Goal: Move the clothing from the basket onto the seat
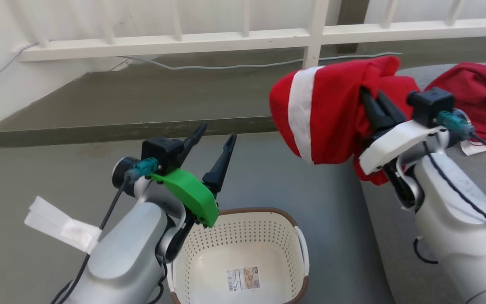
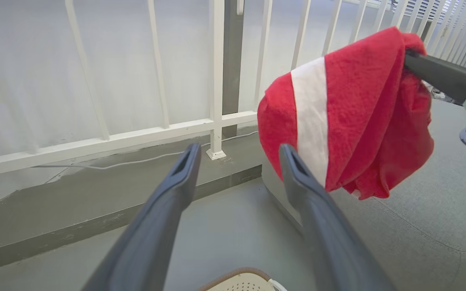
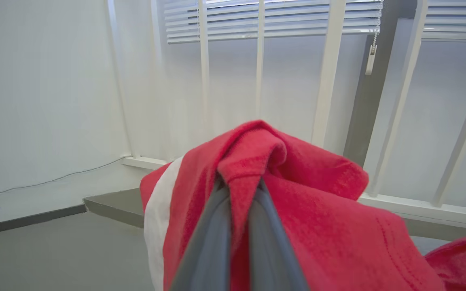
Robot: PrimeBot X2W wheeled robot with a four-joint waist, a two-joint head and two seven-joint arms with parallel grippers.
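Observation:
A red garment with a broad white stripe hangs in the air over the left edge of the grey seat, with my right gripper shut on a fold of it. That same piece of clothing drapes over the right fingers. A second red garment with white trim lies on the seat at the far right. My left gripper stands open and holds nothing, above the far rim of the cream basket. The basket holds no clothing; its base sticker is bare.
A white railing on a low grey step runs along the back, with a cable on the step. A white folded paper is stuck to the cable on my left arm. Grey floor lies between basket and seat.

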